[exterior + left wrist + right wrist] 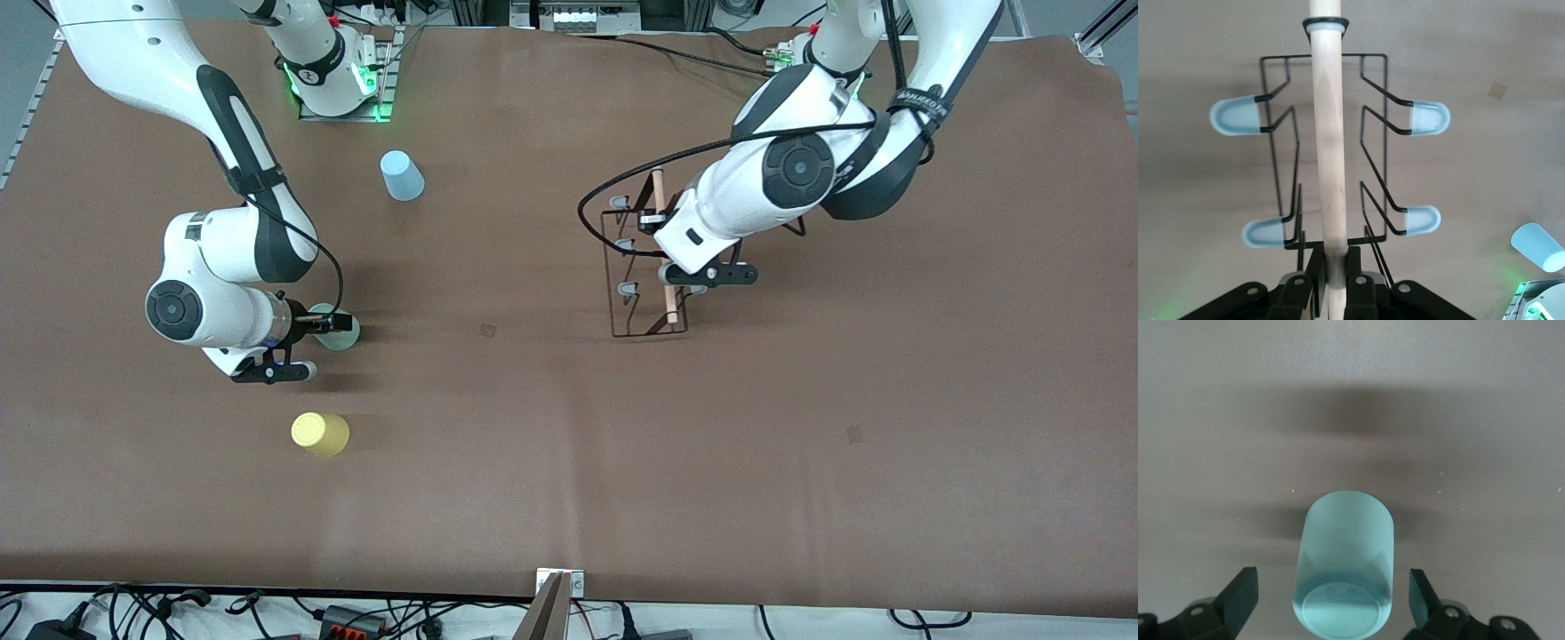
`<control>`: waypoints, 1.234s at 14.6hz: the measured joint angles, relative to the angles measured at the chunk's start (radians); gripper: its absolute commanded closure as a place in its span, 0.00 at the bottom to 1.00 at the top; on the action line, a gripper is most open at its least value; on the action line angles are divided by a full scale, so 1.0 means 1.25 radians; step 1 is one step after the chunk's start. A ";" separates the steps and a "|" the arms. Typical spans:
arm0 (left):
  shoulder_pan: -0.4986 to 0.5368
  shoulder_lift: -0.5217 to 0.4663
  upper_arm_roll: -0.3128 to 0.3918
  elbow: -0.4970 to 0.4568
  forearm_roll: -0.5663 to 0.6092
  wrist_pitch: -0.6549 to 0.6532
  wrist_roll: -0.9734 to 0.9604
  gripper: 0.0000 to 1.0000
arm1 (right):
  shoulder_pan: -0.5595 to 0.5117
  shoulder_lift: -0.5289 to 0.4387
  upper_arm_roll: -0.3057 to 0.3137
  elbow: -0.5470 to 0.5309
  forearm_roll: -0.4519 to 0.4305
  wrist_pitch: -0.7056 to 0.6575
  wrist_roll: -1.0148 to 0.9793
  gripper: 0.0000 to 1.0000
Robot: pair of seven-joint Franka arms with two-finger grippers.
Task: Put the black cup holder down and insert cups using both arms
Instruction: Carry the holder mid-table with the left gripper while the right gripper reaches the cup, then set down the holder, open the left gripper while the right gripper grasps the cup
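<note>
The black cup holder [622, 267] hangs from my left gripper over the table, its wooden rod [660, 191] on top. My left gripper [669, 268] is shut on that rod, as the left wrist view [1336, 263] shows; pale-tipped prongs [1236, 115] stick out on both sides. Its base does not touch the table. My right gripper [329, 323] is open around the mint green cup [343, 336]. In the right wrist view the cup [1348, 547] sits between the spread fingers [1241, 590], untouched. The yellow cup [320, 434] and light blue cup [402, 175] stand apart.
The brown table mat [569, 462] spreads wide between the arms. The light blue cup also shows in the left wrist view [1537, 247]. The right arm's green-lit base [342, 89] is at the table's back edge. Cables lie along the front edge [356, 613].
</note>
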 measured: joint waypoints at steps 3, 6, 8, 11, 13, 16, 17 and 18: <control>-0.044 0.032 0.000 0.000 0.033 0.040 -0.037 0.99 | 0.001 -0.004 0.000 -0.015 -0.001 0.000 0.012 0.00; -0.095 0.058 0.001 0.001 0.085 0.051 -0.069 0.99 | 0.006 -0.004 0.000 -0.019 -0.001 0.001 0.037 0.00; -0.112 0.069 0.001 0.001 0.091 0.061 -0.076 0.99 | 0.007 -0.004 -0.001 -0.020 -0.001 0.002 0.045 0.00; -0.120 0.084 0.001 0.001 0.097 0.097 -0.109 0.99 | 0.007 -0.003 -0.005 -0.024 -0.001 0.009 0.051 0.00; -0.124 0.096 0.001 0.001 0.099 0.107 -0.124 0.99 | 0.005 -0.003 -0.009 -0.027 -0.001 0.012 0.052 0.00; -0.132 0.111 0.002 0.001 0.104 0.108 -0.128 0.99 | 0.004 -0.003 -0.010 -0.027 -0.001 0.013 0.053 0.04; -0.137 0.115 0.002 0.001 0.112 0.108 -0.129 0.99 | 0.004 -0.003 -0.010 -0.028 -0.001 0.013 0.053 0.15; -0.140 0.119 0.002 0.001 0.122 0.108 -0.134 0.99 | 0.004 -0.003 -0.010 -0.028 -0.001 0.013 0.054 0.27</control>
